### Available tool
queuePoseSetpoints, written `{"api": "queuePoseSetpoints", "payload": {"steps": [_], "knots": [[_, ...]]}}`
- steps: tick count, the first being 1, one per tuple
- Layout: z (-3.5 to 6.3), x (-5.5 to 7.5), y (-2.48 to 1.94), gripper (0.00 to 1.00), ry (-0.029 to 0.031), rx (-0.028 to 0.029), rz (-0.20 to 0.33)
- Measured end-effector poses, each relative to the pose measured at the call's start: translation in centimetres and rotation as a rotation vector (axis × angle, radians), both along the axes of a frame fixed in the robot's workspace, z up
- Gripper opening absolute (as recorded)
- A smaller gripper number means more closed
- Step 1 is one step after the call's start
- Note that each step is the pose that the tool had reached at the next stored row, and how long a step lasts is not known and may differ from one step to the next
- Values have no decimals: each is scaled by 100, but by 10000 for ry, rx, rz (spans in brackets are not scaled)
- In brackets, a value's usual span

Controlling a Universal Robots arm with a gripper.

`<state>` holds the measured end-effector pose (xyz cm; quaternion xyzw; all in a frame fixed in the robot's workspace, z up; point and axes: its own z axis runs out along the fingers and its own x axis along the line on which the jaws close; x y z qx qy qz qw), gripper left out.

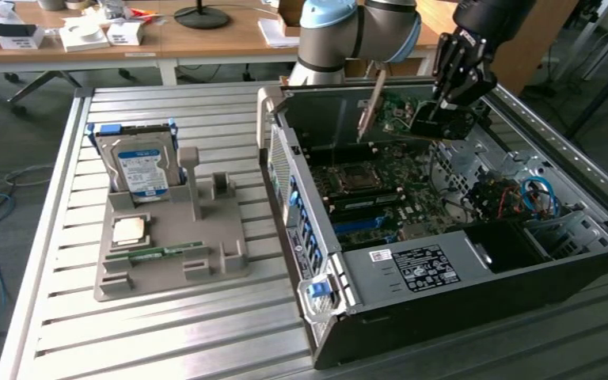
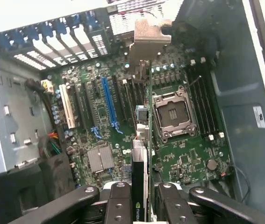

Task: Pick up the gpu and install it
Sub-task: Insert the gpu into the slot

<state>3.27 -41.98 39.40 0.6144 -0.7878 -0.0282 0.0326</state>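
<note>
The end effector (image 1: 438, 119) clamps the gpu (image 1: 394, 115) edge-down above the open computer case (image 1: 494, 261), long axis along the motherboard (image 1: 389, 190) slots, bracket toward the case's rear wall.

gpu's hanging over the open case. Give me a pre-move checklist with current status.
1. Grip: ok. The hand is clamped on the gpu.
2. Height: ok. The card is above the motherboard, not seated.
3. Orientation: ok. The bracket faces the vented rear wall, and the card runs parallel to the blue slot.
4. Alignment: not ok. The card edge appears beside the blue slot, toward the CPU socket, not over it.
5. Slot free: ok. Nothing sits in the blue slot.
6. Slot latch: cannot tell.
</note>
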Motion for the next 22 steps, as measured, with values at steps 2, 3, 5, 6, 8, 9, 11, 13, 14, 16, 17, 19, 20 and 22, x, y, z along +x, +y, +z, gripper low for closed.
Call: {"api": "queuePoseSetpoints", "payload": {"steps": [2,3,5,6,8,9,11,13,14,16,17,19,20,22], "knots": [[-2,0,0,26,-3,0,208],[-3,0,0,26,-7,0,314],[-6,0,0,26,-24,0,517],[-8,0,0,26,-36,1,618],[-11,0,0,26,-52,-1,834],[-11,0,0,26,-55,-1,923],[-11,0,0,26,-56,-2,990],[-12,0,0,26,-57,0,990],[-12,-2,0,26,-61,-1,990],[-13,-19,1,26,-200,-6,995],[-13,-24,0,26,-275,-6,1004],[-13,-35,0,26,-420,-11,1024],[-12,-41,0,26,-484,-15,1035],[-13,-53,0,26,-611,-20,1055]]}}
